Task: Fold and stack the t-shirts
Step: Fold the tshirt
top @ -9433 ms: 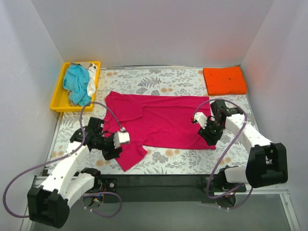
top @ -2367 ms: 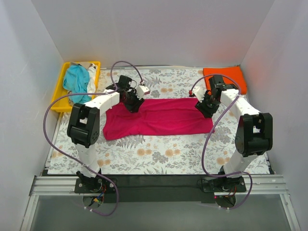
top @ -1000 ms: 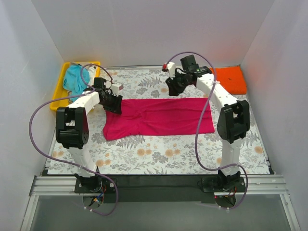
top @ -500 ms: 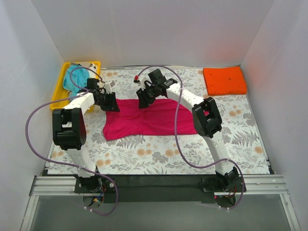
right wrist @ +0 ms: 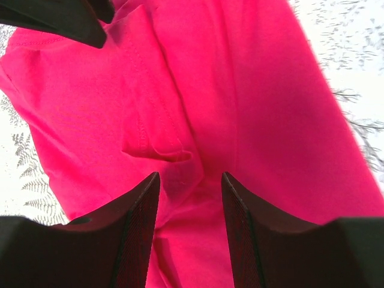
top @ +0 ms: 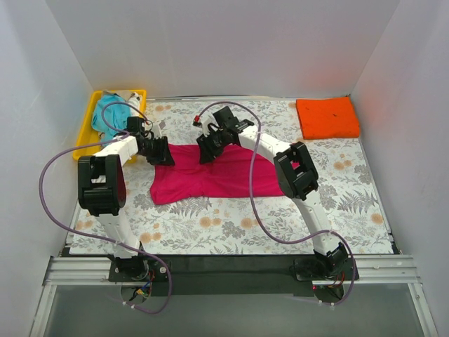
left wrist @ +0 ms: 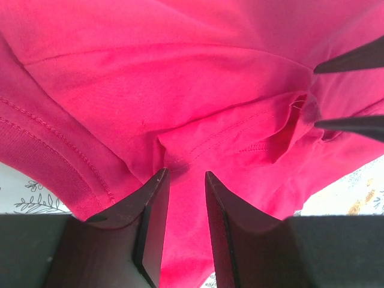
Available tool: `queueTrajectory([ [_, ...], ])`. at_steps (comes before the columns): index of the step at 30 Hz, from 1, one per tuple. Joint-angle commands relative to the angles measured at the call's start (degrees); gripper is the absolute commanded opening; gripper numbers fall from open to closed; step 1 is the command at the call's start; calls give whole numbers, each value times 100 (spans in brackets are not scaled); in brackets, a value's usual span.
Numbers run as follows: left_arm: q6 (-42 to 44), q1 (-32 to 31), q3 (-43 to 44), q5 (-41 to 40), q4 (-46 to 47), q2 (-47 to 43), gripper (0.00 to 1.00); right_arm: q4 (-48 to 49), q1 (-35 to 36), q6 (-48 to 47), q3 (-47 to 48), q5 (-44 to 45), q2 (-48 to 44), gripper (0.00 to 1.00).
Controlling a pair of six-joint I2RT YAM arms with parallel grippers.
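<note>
Top external view: the magenta shirt (top: 217, 175) lies as a long band across the table (top: 280, 217), left of centre, with its near left end rumpled.
Step in hand: probably the crosswise fold, with both claws working the far edge.
Left claw: the left gripper (top: 161, 150) is at the band's far left corner. The left wrist view shows its jaws narrow, with no cloth pinched between them yet.
Right claw: the right gripper (top: 208, 146) is over the far edge, near the left one. Its jaws stand moderately apart above puckered cloth; I cannot tell whether they grip.
Doing it well: pin the left corner, keep the carried edge taut and low, match edge to edge, and smooth the pucker before letting go.
Stack: the orange shirt (top: 327, 117) lies folded at the far right, well apart.
Tray: the yellow tray (top: 83, 140) at far left holds the teal shirt (top: 110, 116).
Writing: none can be read. No brand, tag or print shows, only the leaf pattern on the table.
</note>
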Motion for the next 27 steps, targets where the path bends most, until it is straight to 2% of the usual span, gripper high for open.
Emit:
queueTrajectory([
  [1,-73,15,65,30,66,-19,29,179,118,50,36,-224,43,45],
  [12,-82,6,65,-57,48,201,28,161,223,-3,-78,-225,69,37],
  [14,-82,-2,65,-49,48,210,27,170,223,-20,-96,-198,61,33],
  [16,-73,-2,92,-49,48,218,24,161,223,-29,-96,-189,34,24],
  [17,-73,6,92,-31,57,227,16,170,223,-38,-96,-181,26,21],
  [21,-65,-2,144,21,40,148,0,161,215,-38,-131,-146,-71,1],
  [27,-65,6,451,4,-75,-54,0,179,118,-3,-193,-224,-352,1],
])
